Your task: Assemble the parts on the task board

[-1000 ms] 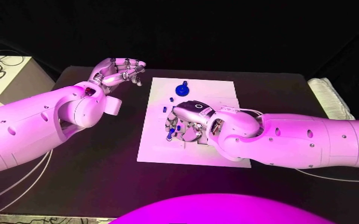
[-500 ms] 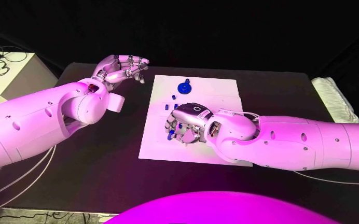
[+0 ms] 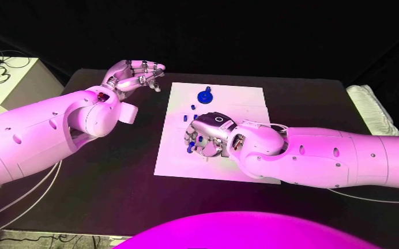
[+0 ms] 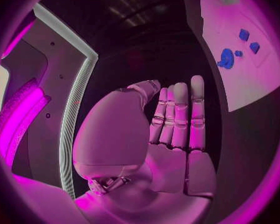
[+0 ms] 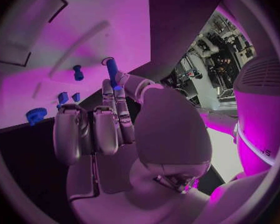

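The white task board (image 3: 241,102) lies mid-table. My right hand (image 3: 208,136) hovers low over its left middle and pinches a blue peg (image 5: 111,66) between thumb and a fingertip, the peg pointing at the board (image 5: 53,40). Another short blue peg (image 5: 77,73) stands on the board close by. A blue gear (image 3: 204,96) sits near the far edge, with small blue pieces (image 3: 189,109) just in front of it. My left hand (image 3: 133,76) is raised beyond the board's far left corner, its fingers (image 4: 177,109) straight and holding nothing.
The black table (image 3: 108,162) stretches on both sides of the board. A pale box (image 3: 17,82) stands off the table's left edge and a white padded object (image 3: 366,108) lies at its right edge. The board shows rectangular recesses (image 5: 53,2).
The whole picture has shifted slightly. Relative to the board, both hands stay where they were, the right one still on the blue peg.
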Action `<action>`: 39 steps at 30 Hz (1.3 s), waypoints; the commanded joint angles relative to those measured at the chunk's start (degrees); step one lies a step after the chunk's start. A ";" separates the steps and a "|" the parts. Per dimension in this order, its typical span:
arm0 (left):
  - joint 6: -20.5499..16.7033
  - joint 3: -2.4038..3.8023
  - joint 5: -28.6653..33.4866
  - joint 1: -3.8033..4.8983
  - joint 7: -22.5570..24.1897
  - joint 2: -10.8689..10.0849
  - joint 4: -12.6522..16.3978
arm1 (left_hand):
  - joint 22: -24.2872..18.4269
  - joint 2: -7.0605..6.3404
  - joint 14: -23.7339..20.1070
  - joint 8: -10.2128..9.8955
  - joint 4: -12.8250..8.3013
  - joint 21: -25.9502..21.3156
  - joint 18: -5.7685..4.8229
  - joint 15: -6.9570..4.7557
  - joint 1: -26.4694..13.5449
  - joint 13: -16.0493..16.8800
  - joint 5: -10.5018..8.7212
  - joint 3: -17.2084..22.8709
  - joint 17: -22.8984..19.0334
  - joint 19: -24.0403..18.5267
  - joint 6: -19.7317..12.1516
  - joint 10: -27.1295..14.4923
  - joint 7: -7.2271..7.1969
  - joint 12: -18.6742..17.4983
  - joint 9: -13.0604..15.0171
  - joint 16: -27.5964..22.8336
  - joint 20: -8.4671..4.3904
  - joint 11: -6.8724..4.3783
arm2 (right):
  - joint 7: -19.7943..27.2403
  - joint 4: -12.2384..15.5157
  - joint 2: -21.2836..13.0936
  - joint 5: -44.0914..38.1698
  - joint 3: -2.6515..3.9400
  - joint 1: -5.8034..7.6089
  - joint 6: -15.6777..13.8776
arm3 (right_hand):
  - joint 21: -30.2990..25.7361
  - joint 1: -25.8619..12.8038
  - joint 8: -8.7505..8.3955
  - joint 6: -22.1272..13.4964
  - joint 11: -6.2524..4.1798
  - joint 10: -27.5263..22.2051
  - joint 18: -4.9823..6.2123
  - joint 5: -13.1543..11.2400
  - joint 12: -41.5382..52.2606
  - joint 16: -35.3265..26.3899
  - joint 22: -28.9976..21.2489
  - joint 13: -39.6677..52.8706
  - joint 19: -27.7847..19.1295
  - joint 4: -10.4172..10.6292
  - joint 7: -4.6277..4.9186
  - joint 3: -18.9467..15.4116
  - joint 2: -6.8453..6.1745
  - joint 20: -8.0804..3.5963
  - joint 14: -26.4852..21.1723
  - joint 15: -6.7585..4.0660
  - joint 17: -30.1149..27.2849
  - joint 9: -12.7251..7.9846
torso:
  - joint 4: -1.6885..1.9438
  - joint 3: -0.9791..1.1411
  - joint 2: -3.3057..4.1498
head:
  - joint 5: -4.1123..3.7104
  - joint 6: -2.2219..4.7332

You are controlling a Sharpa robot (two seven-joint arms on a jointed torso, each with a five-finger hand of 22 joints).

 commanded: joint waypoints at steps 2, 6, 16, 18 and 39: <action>0.81 0.05 0.12 0.04 0.30 0.01 0.18 | -0.09 0.53 -0.27 0.05 0.01 -0.25 0.78 0.16 -0.20 -0.05 0.05 -0.17 0.03 0.27 0.22 0.39 0.04 -0.24 0.04 -0.39 0.09 -0.08 | -0.70 -0.08 -0.20 -1.91 0.00 -0.05 -0.25 | -0.24 0.00 0.20 0.11 -2.47 2.77 -1.09 0.35 0.09 0.23 12.40 1.20 3.91 -0.36 0.34 0.13 0.74 -0.51 2.52 -0.19 -0.01 0.06 | 0.01 0.02 -0.01 | 0.05 -0.12; 0.77 0.05 0.11 0.04 0.29 -0.03 0.19 | -0.09 0.53 -0.27 0.05 0.01 -0.25 0.78 0.16 -0.20 -0.05 0.05 -0.17 0.03 0.27 0.22 0.39 0.04 -0.24 0.04 -0.39 0.09 -0.08 | -0.74 -0.15 -0.36 -1.99 0.00 -0.05 0.05 | -0.17 -0.06 0.21 0.12 -2.47 2.79 -1.10 0.31 0.06 0.26 12.42 1.21 3.92 -0.39 0.34 0.12 0.72 -0.50 2.53 -0.18 0.02 0.08 | -0.01 0.02 -0.03 | 0.11 -0.21; 0.76 0.05 0.10 0.04 0.28 0.01 0.19 | -0.09 0.53 -0.27 0.05 0.01 -0.25 0.78 0.16 -0.20 -0.05 0.05 -0.17 0.03 0.27 0.22 0.39 0.04 -0.24 0.04 -0.39 0.09 -0.08 | -1.04 -0.49 -0.11 -2.46 0.00 -0.04 2.60 | -0.29 -0.64 0.23 0.08 -2.44 2.83 -1.08 0.13 -0.17 0.21 12.39 1.30 3.89 -0.46 0.29 -0.08 0.42 -0.46 2.50 -0.13 -0.09 0.22 | -0.01 -0.02 -0.05 | 0.11 -0.19; 0.76 0.05 0.10 0.04 0.28 0.05 0.19 | -0.09 0.53 -0.27 0.05 0.01 -0.25 0.78 0.16 -0.20 -0.05 0.05 -0.17 0.03 0.27 0.22 0.39 0.04 -0.24 0.04 -0.39 0.09 -0.08 | -1.01 -0.56 0.11 -2.49 0.00 -0.04 3.15 | -0.29 -0.77 0.24 0.08 -2.44 2.84 -1.08 0.11 -0.21 0.19 12.38 1.31 3.89 -0.44 0.27 -0.12 0.38 -0.45 2.49 -0.12 -0.12 0.24 | -0.02 -0.03 -0.05 | 0.12 -0.18; 0.77 0.05 0.10 0.04 0.24 -0.06 0.21 | -0.09 0.53 -0.27 0.05 0.01 -0.25 0.78 0.16 -0.20 -0.05 0.05 -0.17 0.03 0.27 0.22 0.39 0.04 -0.24 0.04 -0.39 0.09 -0.08 | 0.02 0.31 0.29 -2.29 -0.05 -0.26 -0.01 | -0.24 -0.94 0.30 0.15 -2.52 2.98 -1.09 0.18 -0.29 0.27 12.39 1.38 3.89 -0.51 0.19 -0.11 0.37 -0.45 2.51 -0.15 -0.02 0.33 | -0.02 0.03 -0.02 | 0.29 -0.05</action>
